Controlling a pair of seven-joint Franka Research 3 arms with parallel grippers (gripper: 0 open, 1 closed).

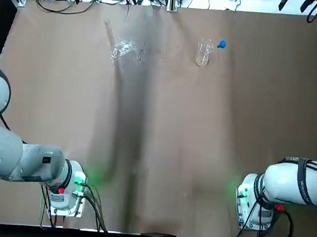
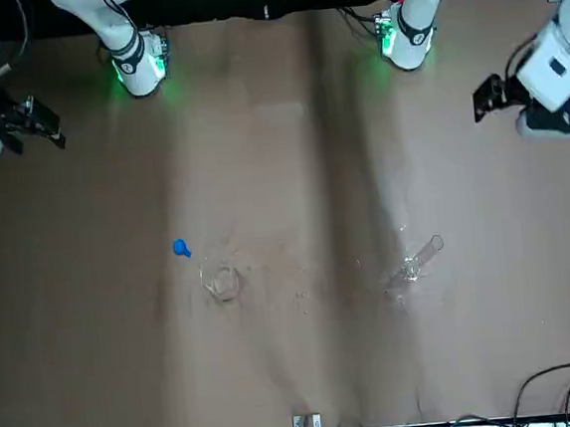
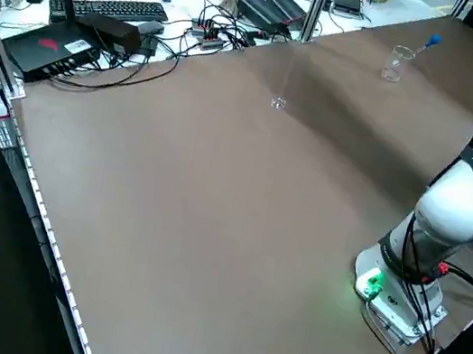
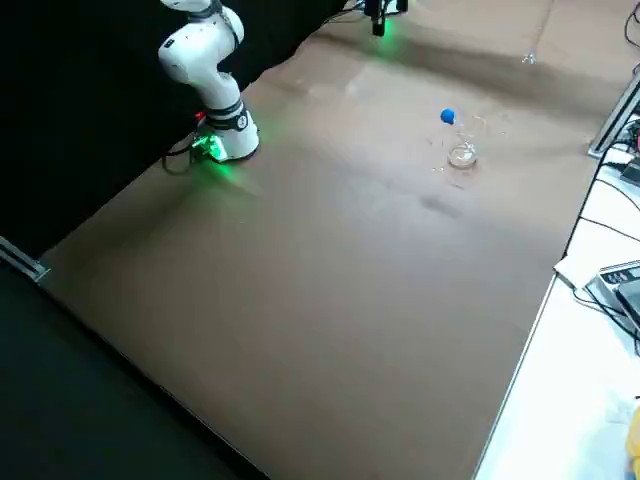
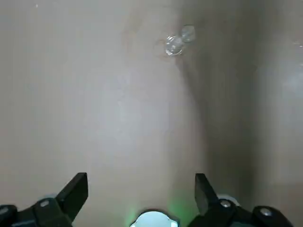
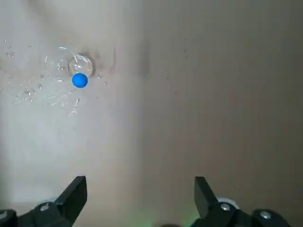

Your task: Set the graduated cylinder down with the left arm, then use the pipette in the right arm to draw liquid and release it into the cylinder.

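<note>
- Landmark: beaker (image 1: 203,51), short clear glass, upright on the brown worktop (image 1: 161,151) toward the far edge, on the right arm's half.
- Left arm (image 1: 12,156) — pulled back to the near left corner, well apart from the beaker. Left gripper (image 5: 141,189): jaws spread, nothing between them, bare worktop below.
- Graduated cylinder (image 1: 116,42) — standing upright well to the left of the beaker, at about the same depth, its round foot on the worktop. A clear glassy cluster (image 1: 132,48) lies just beside it, on the beaker's side.
- Pipette (image 1: 221,44) — blue bulb shows at the beaker's right rim, slanting out over it; the clear stem cannot be made out against the glass.
- Liquid: not discernible in the beaker.
- Right arm (image 1: 288,183) — back at the near right corner, well apart from the beaker. Right gripper (image 6: 140,189): jaws spread, empty.
</note>
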